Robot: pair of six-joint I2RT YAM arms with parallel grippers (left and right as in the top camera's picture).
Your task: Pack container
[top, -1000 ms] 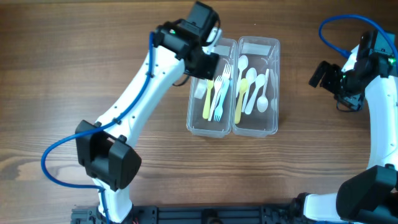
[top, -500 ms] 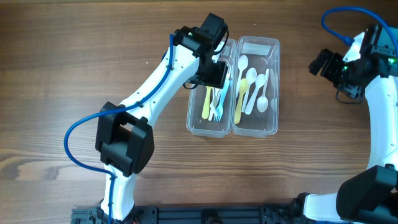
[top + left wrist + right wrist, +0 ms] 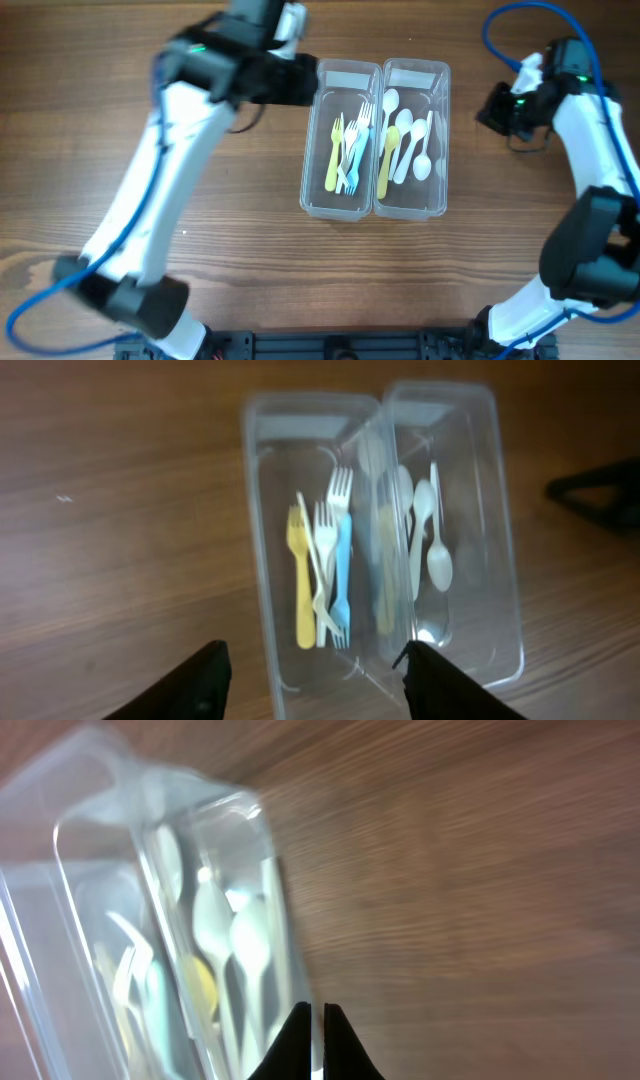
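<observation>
Two clear plastic containers stand side by side in the middle of the table. The left container (image 3: 345, 75) holds yellow, white and blue forks (image 3: 345, 150). The right container (image 3: 415, 72) holds white and yellow spoons (image 3: 405, 140). My left gripper (image 3: 300, 88) hovers just left of the fork container's far corner; in the left wrist view it (image 3: 315, 680) is open and empty above the forks (image 3: 325, 575). My right gripper (image 3: 493, 112) hangs to the right of the spoon container; in the right wrist view it (image 3: 312, 1040) is shut, with the spoons (image 3: 235, 950) beside it.
The wooden table (image 3: 120, 60) surrounds the containers on all sides. The left arm (image 3: 150, 210) slants across the left half of the table. A blue cable (image 3: 505, 15) loops above the right arm.
My left arm has swung out of the fork container toward the left, and its jaws have opened. My right gripper has shut and shifted slightly toward the containers.
</observation>
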